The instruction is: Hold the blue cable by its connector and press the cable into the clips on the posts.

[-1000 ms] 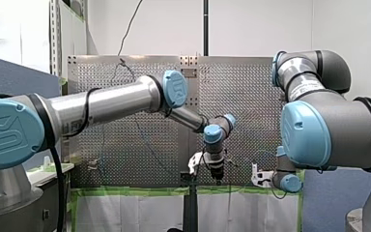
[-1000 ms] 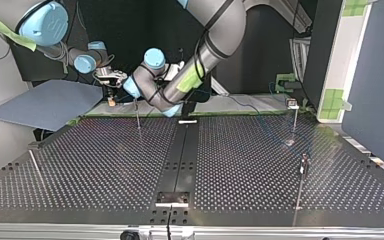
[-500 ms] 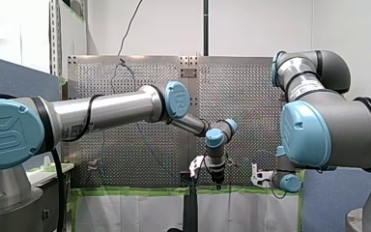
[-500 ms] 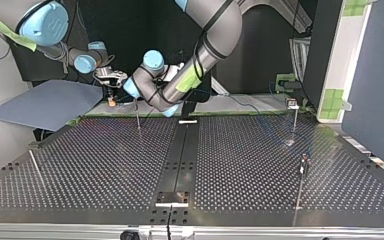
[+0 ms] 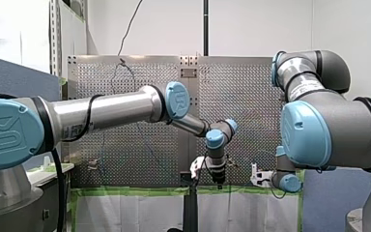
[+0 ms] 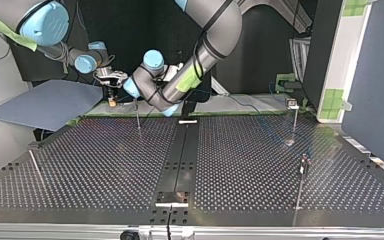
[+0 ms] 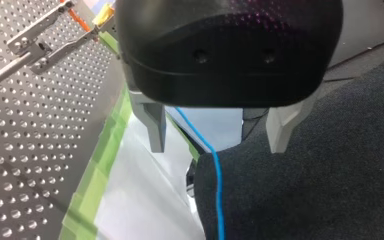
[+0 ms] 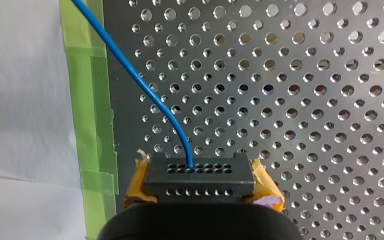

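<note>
Right jaws tight on connector [image 8: 200, 175] near table [image 8: 330, 102] edge (left jaws agape, seemingly empty).

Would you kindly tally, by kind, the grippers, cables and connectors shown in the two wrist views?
grippers: 2, my left gripper and my right gripper
blue cable: 1
connector: 1
total: 4
</note>
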Robot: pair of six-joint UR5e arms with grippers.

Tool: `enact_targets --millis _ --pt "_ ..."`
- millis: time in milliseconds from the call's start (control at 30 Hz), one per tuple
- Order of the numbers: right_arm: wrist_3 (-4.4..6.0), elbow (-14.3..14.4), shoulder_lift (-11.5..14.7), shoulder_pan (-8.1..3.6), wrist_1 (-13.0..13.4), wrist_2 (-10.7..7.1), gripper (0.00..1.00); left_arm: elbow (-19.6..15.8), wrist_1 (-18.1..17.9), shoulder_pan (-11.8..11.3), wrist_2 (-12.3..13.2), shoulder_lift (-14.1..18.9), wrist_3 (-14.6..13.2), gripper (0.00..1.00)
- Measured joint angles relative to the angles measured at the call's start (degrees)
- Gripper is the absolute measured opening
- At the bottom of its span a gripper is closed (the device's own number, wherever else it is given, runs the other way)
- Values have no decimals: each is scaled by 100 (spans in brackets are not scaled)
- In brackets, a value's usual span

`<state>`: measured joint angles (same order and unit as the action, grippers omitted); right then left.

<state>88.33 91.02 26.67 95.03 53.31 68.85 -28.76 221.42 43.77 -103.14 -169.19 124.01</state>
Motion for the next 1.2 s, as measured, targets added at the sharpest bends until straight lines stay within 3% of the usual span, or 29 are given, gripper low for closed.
enact_targets --millis 867,1200 --pt "-59 -17 0 22 -27 70 0 -275 -538 -96 -29 -1 -12 100" --pt "-155 -42 0 13 -108 76 0 -380 -675 -215 -95 -104 -90 100"
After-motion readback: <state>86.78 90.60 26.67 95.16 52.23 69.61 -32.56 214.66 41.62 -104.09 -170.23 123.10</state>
